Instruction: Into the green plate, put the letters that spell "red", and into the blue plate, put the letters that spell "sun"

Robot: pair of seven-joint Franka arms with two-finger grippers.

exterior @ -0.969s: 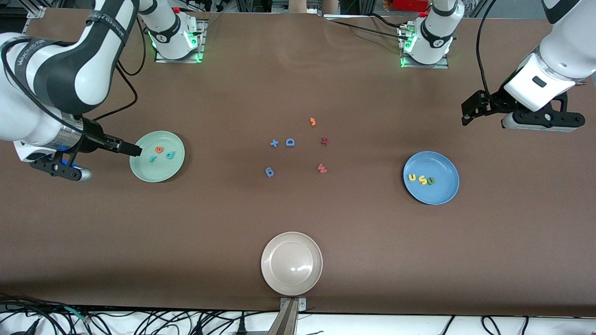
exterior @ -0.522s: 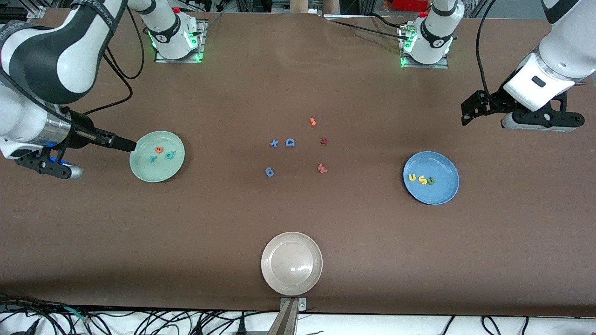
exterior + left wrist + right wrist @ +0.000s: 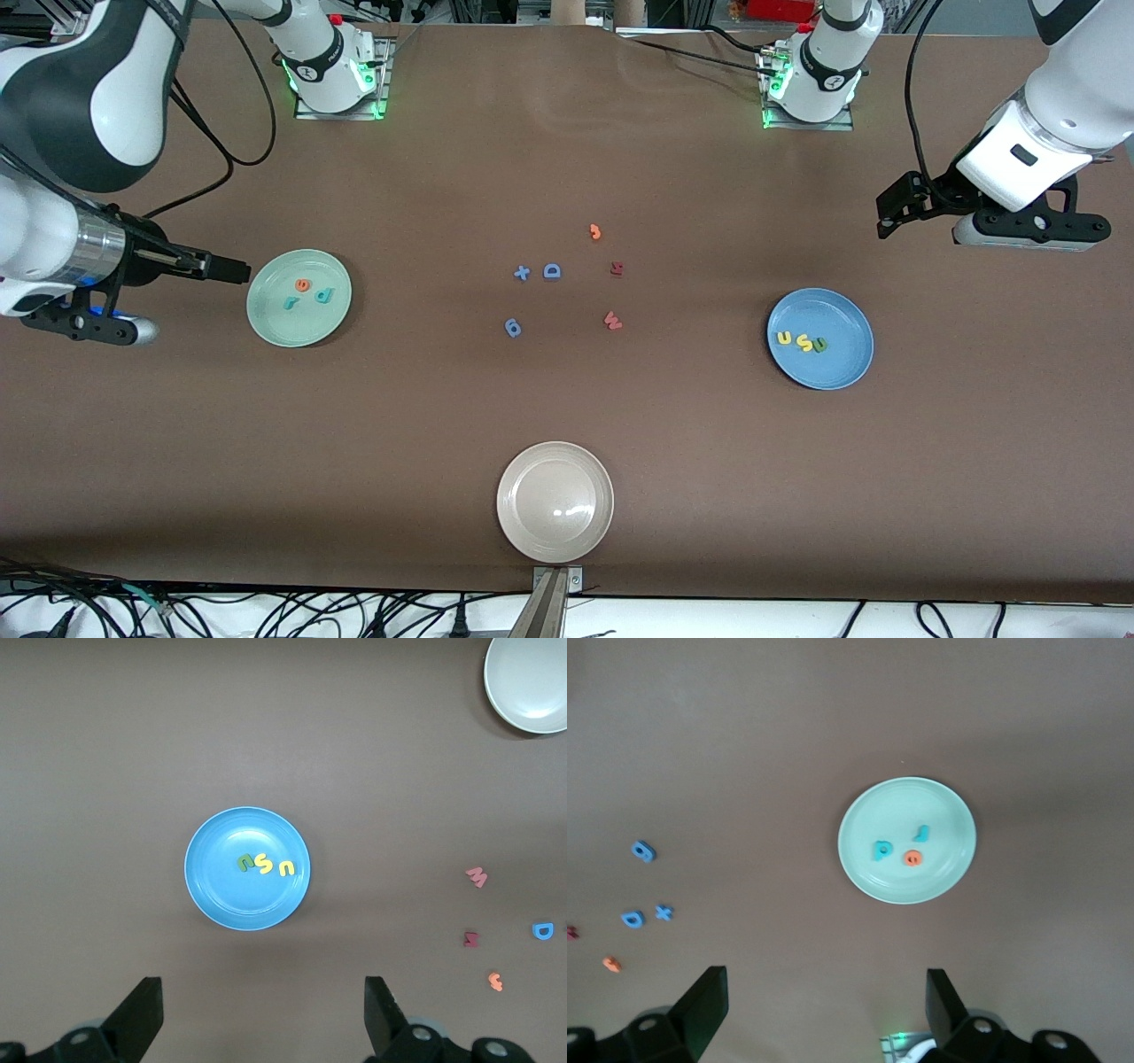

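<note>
green plate [image 3: 299, 330]: holds r, e, d; just beside the right end effector [image 3: 232, 268], spread, empty
blue plate [image 3: 842, 306]: holds s, u, n; below the left end effector [image 3: 261, 1014], spread, empty

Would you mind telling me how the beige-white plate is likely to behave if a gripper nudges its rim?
The beige-white plate shows a bright glare spot, so it is probably glossy and might slip between fingers. It looks shallow and wide, so it should slide on the brown table rather than tip. Holding nothing, it is probably easy to shift.

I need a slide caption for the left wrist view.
Blue plate holding three foam letters, seen between the open left end effector fingers.
</note>
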